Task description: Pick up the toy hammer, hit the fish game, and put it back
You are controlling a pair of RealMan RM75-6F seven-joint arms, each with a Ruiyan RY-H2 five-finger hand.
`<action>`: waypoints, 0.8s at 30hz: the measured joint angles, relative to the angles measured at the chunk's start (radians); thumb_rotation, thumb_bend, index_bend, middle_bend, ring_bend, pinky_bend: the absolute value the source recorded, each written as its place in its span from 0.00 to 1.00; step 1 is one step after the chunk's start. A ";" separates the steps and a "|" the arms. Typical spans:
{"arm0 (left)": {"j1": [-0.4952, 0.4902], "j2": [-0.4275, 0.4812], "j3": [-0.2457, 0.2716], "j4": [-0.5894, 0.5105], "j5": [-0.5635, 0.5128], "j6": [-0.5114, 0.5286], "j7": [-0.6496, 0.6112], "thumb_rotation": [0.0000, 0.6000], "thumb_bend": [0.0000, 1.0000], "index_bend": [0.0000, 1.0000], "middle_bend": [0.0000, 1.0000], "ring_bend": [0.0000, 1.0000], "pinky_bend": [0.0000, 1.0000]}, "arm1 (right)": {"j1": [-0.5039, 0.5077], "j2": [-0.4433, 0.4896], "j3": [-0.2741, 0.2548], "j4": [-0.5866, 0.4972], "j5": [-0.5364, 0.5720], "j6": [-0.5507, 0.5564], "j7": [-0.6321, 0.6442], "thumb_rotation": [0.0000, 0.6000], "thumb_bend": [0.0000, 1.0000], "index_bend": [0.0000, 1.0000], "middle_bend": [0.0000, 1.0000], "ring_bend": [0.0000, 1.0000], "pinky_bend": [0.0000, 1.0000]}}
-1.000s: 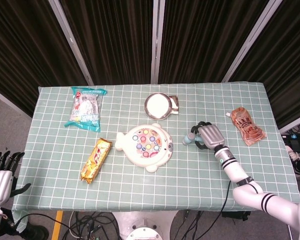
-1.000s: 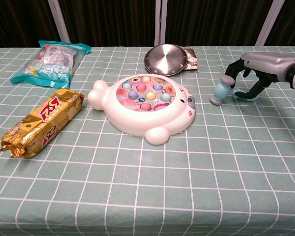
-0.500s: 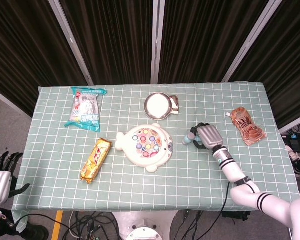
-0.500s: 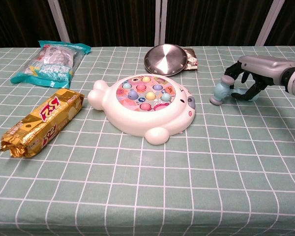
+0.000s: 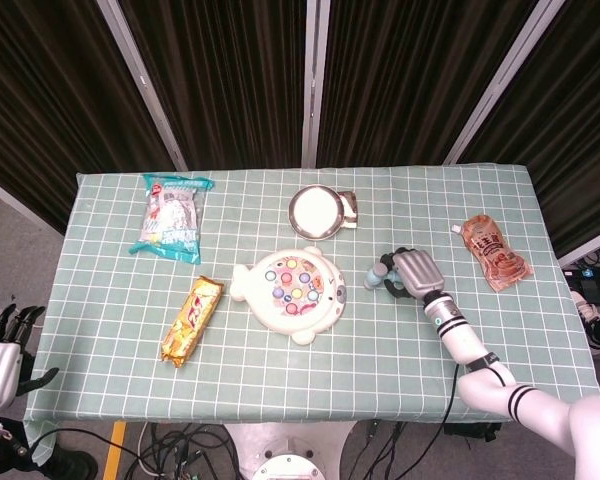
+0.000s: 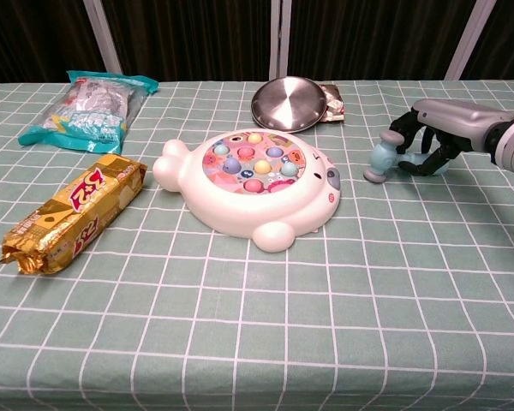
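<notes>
The toy hammer (image 6: 382, 159), pale blue with a grey-tipped head, lies right of the fish game; its head (image 5: 372, 278) points at the game. My right hand (image 6: 430, 141) is over its handle with the fingers curled round it, and the handle is mostly hidden. The white fish game (image 6: 252, 181), round with coloured fish on top, sits mid-table (image 5: 291, 287). Off the table's front left corner my left hand (image 5: 0, 352) hangs low, fingers apart and holding nothing.
A steel plate (image 6: 288, 104) with a dark packet behind it stands beyond the game. A gold snack bar (image 6: 79, 211) and a blue-edged bag (image 6: 91, 106) lie to the left. Far right lies a brown pouch (image 5: 494, 251).
My right hand has drawn its fingers tighter round the hammer handle and stayed in about the same place. My left hand has stayed at the same height.
</notes>
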State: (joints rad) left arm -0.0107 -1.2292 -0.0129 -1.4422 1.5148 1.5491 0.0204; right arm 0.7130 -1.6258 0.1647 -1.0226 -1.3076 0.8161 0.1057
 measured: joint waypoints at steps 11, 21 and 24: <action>0.004 -0.001 0.001 0.002 -0.001 0.001 -0.001 1.00 0.00 0.13 0.14 0.05 0.02 | -0.006 -0.039 -0.023 0.099 -0.081 0.063 0.161 1.00 0.54 0.66 0.61 0.44 0.56; 0.006 0.008 0.001 -0.008 0.004 0.007 0.007 1.00 0.00 0.13 0.14 0.05 0.02 | -0.011 0.062 -0.057 0.022 -0.220 0.226 0.246 1.00 0.66 0.72 0.68 0.52 0.64; 0.005 0.010 0.001 -0.013 0.009 0.007 0.012 1.00 0.00 0.13 0.14 0.05 0.02 | -0.007 0.123 -0.057 -0.077 -0.241 0.247 0.216 1.00 0.67 0.73 0.70 0.54 0.65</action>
State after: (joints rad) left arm -0.0061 -1.2188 -0.0116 -1.4554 1.5242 1.5563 0.0319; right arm 0.7059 -1.5030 0.1082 -1.0995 -1.5483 1.0626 0.3215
